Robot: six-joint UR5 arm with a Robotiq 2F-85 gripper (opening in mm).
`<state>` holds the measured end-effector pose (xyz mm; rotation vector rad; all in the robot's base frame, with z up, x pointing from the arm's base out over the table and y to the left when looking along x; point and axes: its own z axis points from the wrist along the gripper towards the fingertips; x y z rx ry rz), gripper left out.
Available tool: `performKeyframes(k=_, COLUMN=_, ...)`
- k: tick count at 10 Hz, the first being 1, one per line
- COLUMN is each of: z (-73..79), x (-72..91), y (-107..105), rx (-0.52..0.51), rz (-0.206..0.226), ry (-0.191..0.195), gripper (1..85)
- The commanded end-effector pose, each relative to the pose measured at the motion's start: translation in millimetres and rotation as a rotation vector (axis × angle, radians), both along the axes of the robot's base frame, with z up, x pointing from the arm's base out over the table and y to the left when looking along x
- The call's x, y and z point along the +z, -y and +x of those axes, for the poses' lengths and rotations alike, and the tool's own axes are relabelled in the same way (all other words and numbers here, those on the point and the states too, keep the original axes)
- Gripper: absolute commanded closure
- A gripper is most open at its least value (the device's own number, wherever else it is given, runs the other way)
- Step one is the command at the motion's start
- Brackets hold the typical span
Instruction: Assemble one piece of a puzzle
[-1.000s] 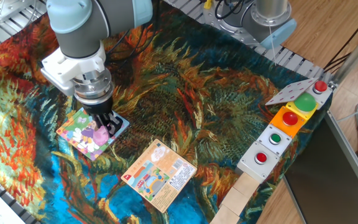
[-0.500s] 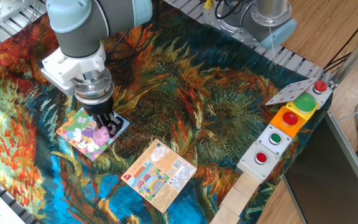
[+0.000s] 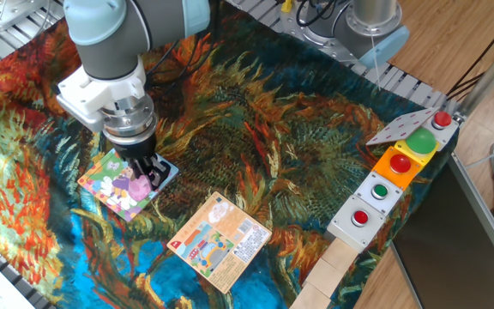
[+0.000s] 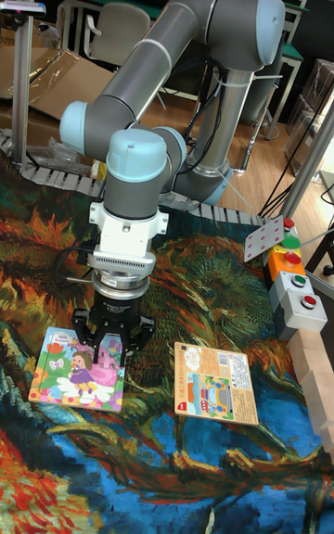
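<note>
The puzzle [image 3: 105, 181] is a square cartoon board with a girl in purple, lying flat on the patterned cloth at the left; in the tall view the puzzle [image 4: 70, 368] lies left of the arm. My gripper [image 3: 143, 178] stands upright over the board's right corner, shut on the piece [image 3: 140, 185], a small pink-lilac shape between the fingers. The tall view shows the gripper [image 4: 110, 355] with the piece [image 4: 109, 349] held low at the board's right edge. Whether the piece touches the board I cannot tell.
An orange-peach printed card [image 3: 221, 240] lies on the cloth right of the puzzle. A row of button boxes [image 3: 397, 172] stands along the right edge, with wooden blocks [image 3: 328, 275] in front of them. The arm's base [image 4: 227, 126] rises behind.
</note>
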<state>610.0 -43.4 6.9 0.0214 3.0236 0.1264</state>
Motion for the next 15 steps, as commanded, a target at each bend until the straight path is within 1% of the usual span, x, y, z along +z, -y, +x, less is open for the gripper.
performKeyframes(k=1, z=1.4, x=1.4, y=-1.4, rx=-0.002, rz=0.016, ry=0.005, gripper=68.3)
performKeyframes(k=3, z=0.7, x=1.6, y=0.2, rx=0.005, rz=0.014, ry=0.004, gripper=66.7)
performKeyframes(k=4, z=0.1, x=2.0, y=1.3, rx=0.012, rz=0.013, ry=0.003, gripper=64.0)
performKeyframes(k=8, z=-1.9, x=2.7, y=4.0, rx=0.022, rz=0.008, ry=-0.001, gripper=63.3)
performKeyframes(k=10, z=-1.5, x=2.3, y=4.6, rx=0.033, rz=0.009, ry=0.006, gripper=59.7)
performKeyframes(k=13, z=-1.2, x=2.2, y=3.0, rx=0.035, rz=0.017, ry=0.008, gripper=58.3)
performKeyframes(k=15, z=-0.8, x=2.4, y=1.0, rx=0.032, rz=0.025, ry=0.009, gripper=53.3)
